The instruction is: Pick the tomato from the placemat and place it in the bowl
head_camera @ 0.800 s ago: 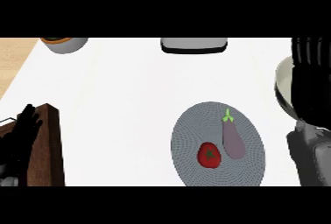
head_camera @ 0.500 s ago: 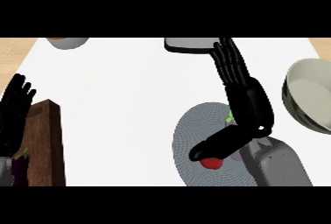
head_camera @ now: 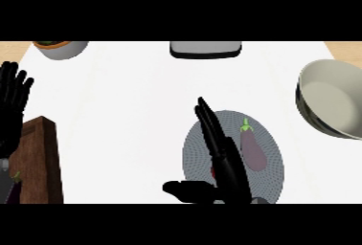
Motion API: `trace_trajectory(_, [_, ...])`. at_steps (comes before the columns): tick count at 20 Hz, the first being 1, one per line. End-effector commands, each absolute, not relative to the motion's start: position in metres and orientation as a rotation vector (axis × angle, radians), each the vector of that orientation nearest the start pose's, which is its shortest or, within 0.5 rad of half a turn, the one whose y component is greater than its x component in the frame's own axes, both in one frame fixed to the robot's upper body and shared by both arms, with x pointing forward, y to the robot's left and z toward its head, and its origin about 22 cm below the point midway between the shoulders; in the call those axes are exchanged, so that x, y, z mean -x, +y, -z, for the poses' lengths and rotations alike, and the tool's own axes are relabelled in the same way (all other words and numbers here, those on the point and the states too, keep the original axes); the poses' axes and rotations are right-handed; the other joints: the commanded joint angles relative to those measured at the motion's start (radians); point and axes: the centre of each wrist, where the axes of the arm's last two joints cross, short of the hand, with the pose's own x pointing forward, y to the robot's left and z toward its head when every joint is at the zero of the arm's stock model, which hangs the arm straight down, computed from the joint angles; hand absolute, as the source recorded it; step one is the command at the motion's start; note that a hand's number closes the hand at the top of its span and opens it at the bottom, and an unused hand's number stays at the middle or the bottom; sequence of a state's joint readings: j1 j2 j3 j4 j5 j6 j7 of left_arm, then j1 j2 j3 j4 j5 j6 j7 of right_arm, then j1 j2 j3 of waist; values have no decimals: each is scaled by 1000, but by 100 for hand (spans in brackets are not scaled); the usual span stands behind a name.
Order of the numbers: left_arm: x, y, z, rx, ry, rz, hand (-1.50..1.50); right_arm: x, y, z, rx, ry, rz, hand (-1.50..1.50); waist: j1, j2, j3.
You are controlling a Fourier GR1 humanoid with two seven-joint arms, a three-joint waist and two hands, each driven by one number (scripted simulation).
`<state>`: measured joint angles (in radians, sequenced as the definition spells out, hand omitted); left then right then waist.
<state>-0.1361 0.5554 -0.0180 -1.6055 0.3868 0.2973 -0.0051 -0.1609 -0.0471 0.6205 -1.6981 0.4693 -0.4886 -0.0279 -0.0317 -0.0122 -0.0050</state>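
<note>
Since half a second ago the right hand (head_camera: 225, 165) has dropped lower over the round placemat (head_camera: 272, 165), its fingers (head_camera: 209, 125) straight and pressed together, thumb out to the left, pinching nothing. Only a red sliver of the tomato (head_camera: 213, 171) shows under it, near the eggplant (head_camera: 253, 149). I judge this the reaching step; next the fingers must curl round the tomato, then carry it right to the bowl (head_camera: 332, 103). The left hand (head_camera: 14, 103) rests open at the left edge.
</note>
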Motion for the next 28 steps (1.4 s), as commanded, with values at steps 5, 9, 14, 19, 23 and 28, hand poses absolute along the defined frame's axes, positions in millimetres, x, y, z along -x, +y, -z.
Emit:
trace_trajectory(5, [-274,325,-86,-298,-1780,-69,0,-167,-88,-70,555,-1912,-667,-150,-18,-5,0])
trace_trajectory(9, [-282,331,-90,-288,-1763,-61,0,-154,-104,-107,689,-1751,-744,-150,-23,-2,-1])
trace_trajectory(14, [-284,332,-88,-289,-1774,-65,0,-125,-116,-124,733,-1465,-1023,-150,-13,0,-1])
trace_trajectory(19, [-291,332,-87,-256,-1774,-26,0,-109,-118,-155,722,-1272,-1190,-150,16,13,0])
trace_trajectory(23, [-302,328,-94,-249,-1799,-39,0,-104,-113,-169,710,-1178,-1228,-150,22,13,2])
trace_trajectory(28, [-300,322,-97,-224,-1802,-25,0,-125,-119,-175,716,-1145,-1216,-150,32,14,4])
